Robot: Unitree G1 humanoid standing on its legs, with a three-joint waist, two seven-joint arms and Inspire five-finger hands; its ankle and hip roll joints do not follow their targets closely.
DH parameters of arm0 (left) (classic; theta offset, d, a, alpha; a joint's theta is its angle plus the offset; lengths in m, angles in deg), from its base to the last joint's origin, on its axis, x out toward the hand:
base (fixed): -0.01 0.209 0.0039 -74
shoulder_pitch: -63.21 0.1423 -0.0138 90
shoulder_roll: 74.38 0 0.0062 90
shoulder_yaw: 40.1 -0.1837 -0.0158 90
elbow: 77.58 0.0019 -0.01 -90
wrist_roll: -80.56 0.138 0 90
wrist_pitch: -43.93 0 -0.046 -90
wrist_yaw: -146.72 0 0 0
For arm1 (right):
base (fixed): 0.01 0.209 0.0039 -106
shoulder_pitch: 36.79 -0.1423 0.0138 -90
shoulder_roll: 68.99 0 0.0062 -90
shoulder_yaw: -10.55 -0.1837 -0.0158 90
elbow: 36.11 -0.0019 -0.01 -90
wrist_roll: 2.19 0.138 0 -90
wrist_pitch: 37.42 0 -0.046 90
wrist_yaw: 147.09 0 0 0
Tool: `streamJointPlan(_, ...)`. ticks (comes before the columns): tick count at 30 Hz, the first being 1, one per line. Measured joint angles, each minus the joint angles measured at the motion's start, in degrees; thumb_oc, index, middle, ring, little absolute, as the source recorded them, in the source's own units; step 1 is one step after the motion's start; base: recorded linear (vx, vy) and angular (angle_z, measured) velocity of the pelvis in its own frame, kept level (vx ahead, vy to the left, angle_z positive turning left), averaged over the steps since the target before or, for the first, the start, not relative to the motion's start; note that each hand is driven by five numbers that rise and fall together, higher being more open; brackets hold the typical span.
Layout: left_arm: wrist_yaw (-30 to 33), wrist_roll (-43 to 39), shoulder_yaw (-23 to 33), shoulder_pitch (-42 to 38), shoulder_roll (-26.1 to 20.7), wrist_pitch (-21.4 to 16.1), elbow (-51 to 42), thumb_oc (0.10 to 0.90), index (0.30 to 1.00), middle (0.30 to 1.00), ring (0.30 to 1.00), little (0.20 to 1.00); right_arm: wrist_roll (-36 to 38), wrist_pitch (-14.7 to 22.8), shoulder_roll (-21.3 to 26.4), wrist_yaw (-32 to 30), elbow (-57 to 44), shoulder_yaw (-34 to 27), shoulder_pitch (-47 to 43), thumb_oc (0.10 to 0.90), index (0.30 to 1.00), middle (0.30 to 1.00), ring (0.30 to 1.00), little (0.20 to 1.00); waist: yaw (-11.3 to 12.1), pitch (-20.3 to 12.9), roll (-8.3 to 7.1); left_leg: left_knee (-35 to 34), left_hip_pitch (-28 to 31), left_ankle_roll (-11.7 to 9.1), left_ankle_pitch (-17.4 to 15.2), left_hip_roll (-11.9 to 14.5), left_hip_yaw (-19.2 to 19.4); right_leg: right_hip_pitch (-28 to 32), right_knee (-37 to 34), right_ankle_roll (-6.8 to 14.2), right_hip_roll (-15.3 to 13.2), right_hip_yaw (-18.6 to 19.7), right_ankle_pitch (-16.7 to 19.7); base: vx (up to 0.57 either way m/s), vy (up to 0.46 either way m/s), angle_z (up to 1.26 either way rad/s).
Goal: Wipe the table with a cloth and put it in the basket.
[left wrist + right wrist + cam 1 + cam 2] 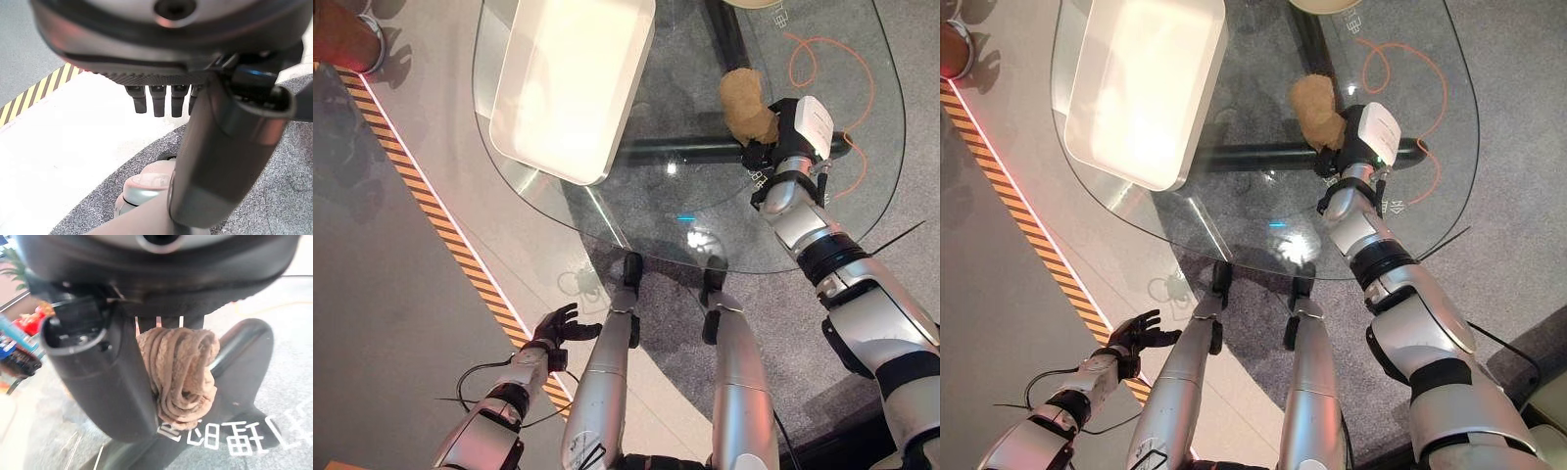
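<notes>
Head views: right hand [773,147] clutching bunched brown cloth [747,103] over glass desk [862,186], white basket [573,88] sitting well apart at desk's far left; left hand [554,325] hanging low beside desk, fingers relaxed.
Right wrist: cloth [181,374] bunching in grip.
Left wrist: fingers [159,100] pointing straight.

Basket [570,88] on the table's [705,220] left part, cloth [747,102] well to its right.
</notes>
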Motion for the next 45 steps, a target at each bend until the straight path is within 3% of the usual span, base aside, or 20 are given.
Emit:
streamJointPlan(20,0.5,0.1,0.0,0.0,0.1,0.3,-1.2,0.8,0.9,0.9,0.9,0.9,-8.4,-0.2,-1.9,7.9,-4.8,4.7,0.2,0.1,0.3,0.3,0.3,0.2,0.0,-0.1,0.46,-1.1,0.0,-0.7,0.6,0.3,-1.0,-0.2,0.3,-0.7,0.1,-1.1,-0.5,0.0,0.0,0.02)
streamJointPlan(33,0.5,0.6,0.0,0.0,0.1,0.3,-1.4,0.8,0.9,0.9,0.9,0.9,-10.7,1.0,-2.7,17.0,-9.4,8.5,1.6,0.1,0.3,0.3,0.3,0.2,0.1,-0.2,0.52,-1.2,0.0,-0.8,0.7,0.3,-1.1,-0.8,1.4,-0.9,-0.1,-1.2,-1.2,0.0,0.0,0.0)
streamJointPlan(45,0.4,1.2,0.0,0.0,0.2,0.3,-1.4,0.8,0.9,0.9,0.9,0.9,-11.2,1.7,-2.8,18.9,-10.4,10.0,2.2,0.1,0.3,0.3,0.3,0.2,0.1,-0.3,0.73,-1.5,0.1,-1.0,0.8,0.3,-1.2,-0.8,1.5,-0.9,-0.1,-1.3,-1.2,0.0,0.0,0.0)
